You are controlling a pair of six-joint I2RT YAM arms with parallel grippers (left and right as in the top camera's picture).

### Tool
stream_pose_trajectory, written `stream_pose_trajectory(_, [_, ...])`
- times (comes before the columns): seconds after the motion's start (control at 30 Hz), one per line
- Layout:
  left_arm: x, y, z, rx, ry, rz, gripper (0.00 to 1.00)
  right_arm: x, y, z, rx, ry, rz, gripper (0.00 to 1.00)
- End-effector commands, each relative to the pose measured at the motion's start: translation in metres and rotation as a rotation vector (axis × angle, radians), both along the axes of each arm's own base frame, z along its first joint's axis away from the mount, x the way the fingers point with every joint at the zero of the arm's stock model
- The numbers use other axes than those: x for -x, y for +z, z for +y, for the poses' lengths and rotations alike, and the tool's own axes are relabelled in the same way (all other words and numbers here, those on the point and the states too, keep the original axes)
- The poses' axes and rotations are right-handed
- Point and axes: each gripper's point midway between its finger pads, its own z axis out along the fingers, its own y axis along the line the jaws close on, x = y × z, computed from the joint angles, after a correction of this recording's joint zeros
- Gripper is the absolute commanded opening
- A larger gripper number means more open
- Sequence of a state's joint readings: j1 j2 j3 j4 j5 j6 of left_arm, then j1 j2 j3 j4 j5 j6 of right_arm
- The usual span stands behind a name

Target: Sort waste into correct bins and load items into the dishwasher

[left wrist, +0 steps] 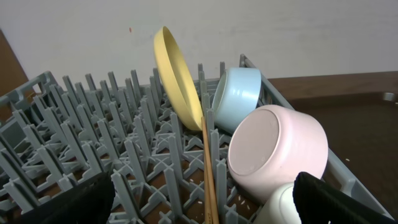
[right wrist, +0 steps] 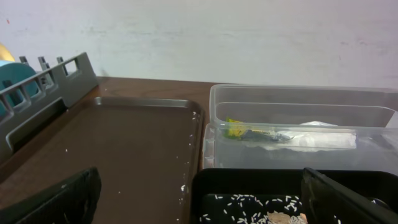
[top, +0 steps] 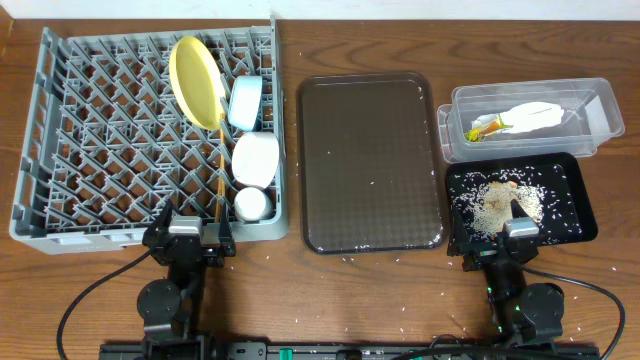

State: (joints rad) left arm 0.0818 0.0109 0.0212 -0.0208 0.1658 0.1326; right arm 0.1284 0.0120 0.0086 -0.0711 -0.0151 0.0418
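The left pincer (top: pixel 195 238) is spread wide and grips nothing; it hangs at the near edge of the dish rack (top: pixel 90 130), its two dark fingers (left wrist: pixel 81 199) at the lower corners of the left wrist view. Just beyond it a small white cup (top: pixel 251 203) sits in the rack's right-hand row. Behind the cup come a pink bowl (top: pixel 256 158) lying on its side, then a light blue bowl (top: pixel 245 102), also on its side. The wooden chopsticks (top: pixel 219 175) lie along the pegs just left of this row. A yellow plate (top: pixel 195 80) stands on edge, tilted, at the chopsticks' far end.

The right pincer (top: pixel 505 240) is likewise spread and empty, poised over the near rim of the black tray (top: pixel 570 175). Rice grains and scraps (top: pixel 495 205) lie scattered in that tray, heaped toward its left side. Behind it, touching or nearly so, is the clear tub (top: pixel 600 110), which holds the orange-and-green wrapper (top: pixel 487 127) and the white napkin (top: pixel 535 115) side by side.

Between rack and bins lies the dark brown serving tray (top: pixel 370 165), with a few stray grains on it. More grains dot the wooden surface (top: pixel 300 300) near the arms.
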Motion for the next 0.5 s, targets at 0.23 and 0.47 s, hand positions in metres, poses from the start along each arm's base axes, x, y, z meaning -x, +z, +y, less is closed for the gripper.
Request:
stream_pose_trajectory(0.23, [0.0007,-0.0152,-0.0027,-0.008,-0.015,0.044,0.92,-0.0001,-0.0006,-0.0025,-0.014,-0.009,0.001,0.99])
stream_pose_trajectory(0.47, [0.0007,-0.0152,-0.0027,-0.008,-0.015,0.044,0.92,-0.0001,-0.0006,-0.0025,-0.014,-0.009,0.001,0.99])
